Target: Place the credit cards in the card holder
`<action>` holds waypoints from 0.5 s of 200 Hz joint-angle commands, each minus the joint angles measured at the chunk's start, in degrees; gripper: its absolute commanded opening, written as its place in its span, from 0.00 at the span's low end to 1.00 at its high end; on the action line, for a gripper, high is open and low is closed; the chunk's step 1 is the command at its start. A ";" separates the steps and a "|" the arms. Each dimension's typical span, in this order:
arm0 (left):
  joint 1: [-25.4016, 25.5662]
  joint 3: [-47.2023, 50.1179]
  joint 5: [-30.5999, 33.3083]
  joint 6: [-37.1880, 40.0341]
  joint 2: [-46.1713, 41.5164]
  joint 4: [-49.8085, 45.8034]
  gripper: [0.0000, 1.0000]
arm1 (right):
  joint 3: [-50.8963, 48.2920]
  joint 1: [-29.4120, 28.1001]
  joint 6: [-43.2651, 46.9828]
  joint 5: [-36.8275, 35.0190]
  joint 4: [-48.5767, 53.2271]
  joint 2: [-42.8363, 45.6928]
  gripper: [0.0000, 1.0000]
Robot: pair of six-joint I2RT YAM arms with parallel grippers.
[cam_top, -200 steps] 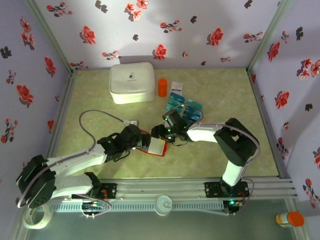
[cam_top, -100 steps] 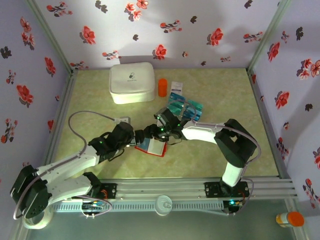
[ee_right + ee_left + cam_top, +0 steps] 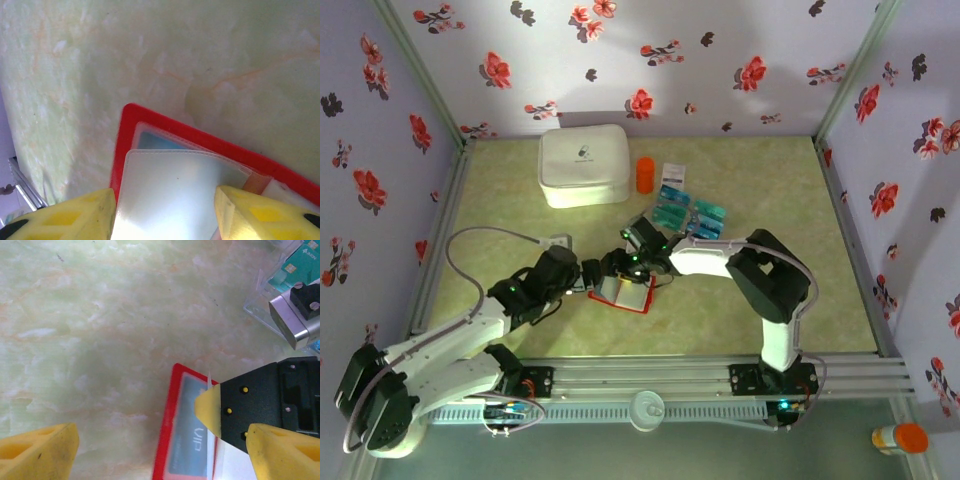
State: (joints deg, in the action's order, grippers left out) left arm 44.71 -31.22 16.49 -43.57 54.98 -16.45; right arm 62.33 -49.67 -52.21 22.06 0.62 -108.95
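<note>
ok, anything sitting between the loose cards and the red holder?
No loose object on the table. Just the right arm lies across that stretch, between the credit cards and the card holder, with the right gripper over the open holder.

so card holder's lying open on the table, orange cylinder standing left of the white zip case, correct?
Not quite. The orange cylinder stands right of the white zip case, not left; the top external view shows it. The rest holds: the card holder lies open on the table.
</note>
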 commanded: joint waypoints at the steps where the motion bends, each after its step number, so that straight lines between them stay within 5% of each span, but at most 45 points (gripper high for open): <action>1: -0.73 1.19 0.30 -0.12 -0.82 -1.81 0.88 | 1.16 -0.41 -1.99 -0.98 -2.26 -1.24 0.56; 100: -0.82 3.48 -0.19 -1.52 -0.62 -1.48 0.88 | -1.68 -0.38 -5.88 -0.89 -8.62 1.58 0.57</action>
State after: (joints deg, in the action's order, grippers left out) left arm 44.53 -28.77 16.32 -43.86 54.83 -17.21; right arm 61.21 -49.67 -56.27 21.87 -5.41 -109.30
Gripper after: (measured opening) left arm 0.877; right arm 0.568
